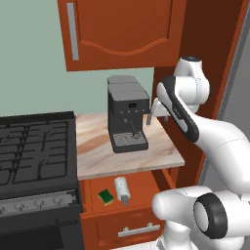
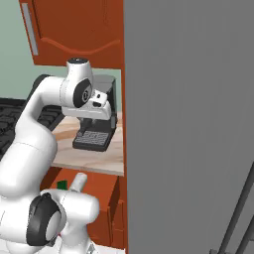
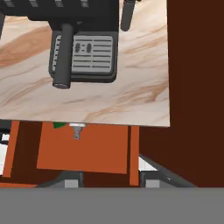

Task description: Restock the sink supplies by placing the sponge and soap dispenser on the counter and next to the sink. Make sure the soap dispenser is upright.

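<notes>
Nothing of the restocking looks done yet. The small flat green-topped sponge [image 1: 105,197] and the whitish cylindrical soap dispenser with its narrow grey pump [image 1: 122,189] both lie in the open reddish-brown wooden drawer [image 1: 141,183] below the beige marble-look desk [image 1: 97,151]. The dispenser is on its side, pump end toward the drawer front, just beside the sponge and to its right as seen from the left base camera. From the hand camera, a sliver of green [image 3: 59,125] and the grey pump tip [image 3: 77,130] peek out under the desk's edge.

No sink is to be seen here, just a black espresso machine with a grey drip tray [image 1: 127,114] on the desk, a black stove [image 1: 34,156] to its left and a wooden wall cabinet [image 1: 122,31] above.

The white arm's end effector [image 1: 157,108] hangs up at the machine's level, above the desk's right end and well apart from the drawer. I cannot tell from here how wide its fingers stand; nothing is between them that I can see.

So, by my reckoning, everything is left: reaching down into the drawer, lifting each item out, carrying both to the sink, and standing the dispenser upright.
</notes>
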